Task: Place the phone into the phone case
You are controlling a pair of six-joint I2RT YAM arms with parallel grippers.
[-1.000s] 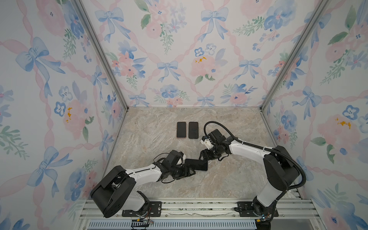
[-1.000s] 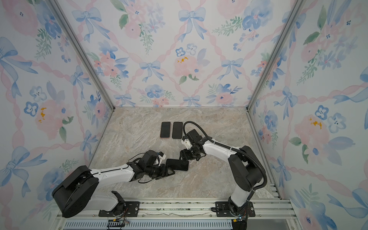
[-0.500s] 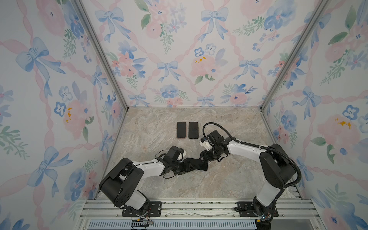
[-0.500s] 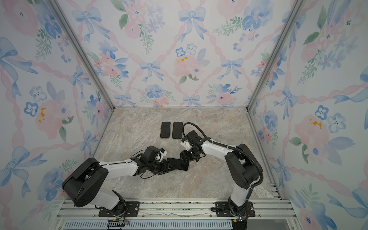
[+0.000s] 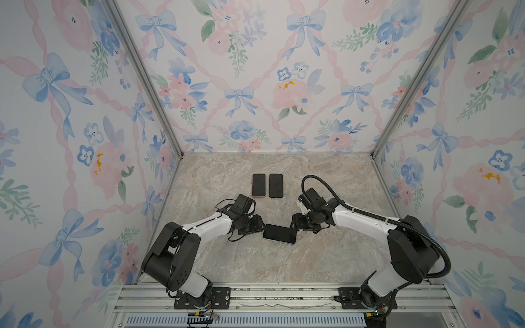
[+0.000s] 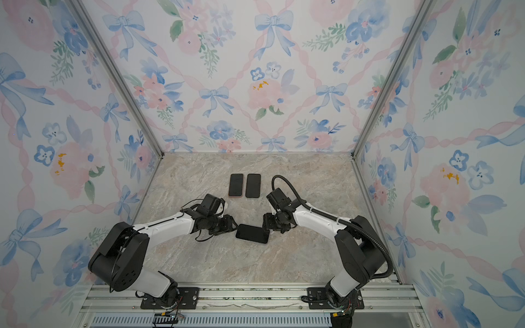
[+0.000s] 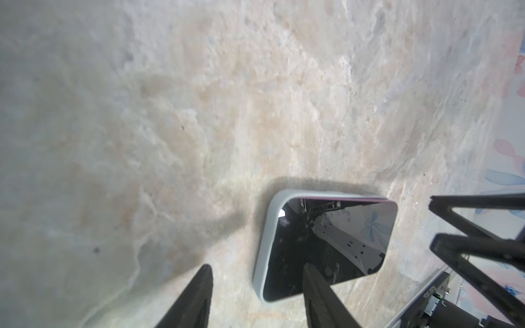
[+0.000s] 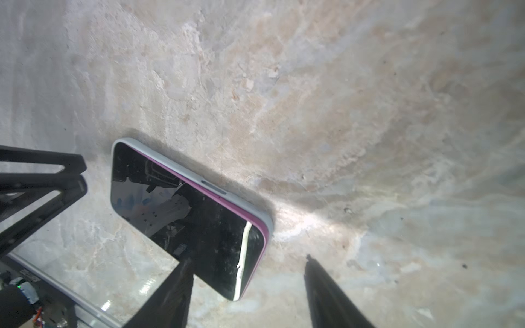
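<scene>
The phone (image 5: pixel 279 233) (image 6: pixel 252 233) lies screen up across the middle of the table, inside a pale blue-grey phone case (image 7: pixel 262 247) (image 8: pixel 170 163). Along one long side and one end its pink edge (image 8: pixel 227 206) stands above the case rim. My left gripper (image 5: pixel 260 225) (image 7: pixel 257 286) is open at the phone's left end, one finger (image 7: pixel 312 284) over the screen corner and the other beside the case. At the phone's right end my right gripper (image 5: pixel 295 224) (image 8: pixel 247 281) is open, one finger (image 8: pixel 181 284) over the screen. Neither holds anything.
Two dark phone-shaped slabs (image 5: pixel 258 185) (image 5: pixel 276 185) lie side by side on the table behind the grippers, the left one pink-rimmed. Floral walls close off the back and both sides. An aluminium rail (image 5: pixel 284 295) with both arm bases runs along the front.
The left arm's shoulder and elbow have shifted toward the middle, while its gripper has moved back from the phone's front-left corner to its left end. The phone and the right arm have barely moved.
</scene>
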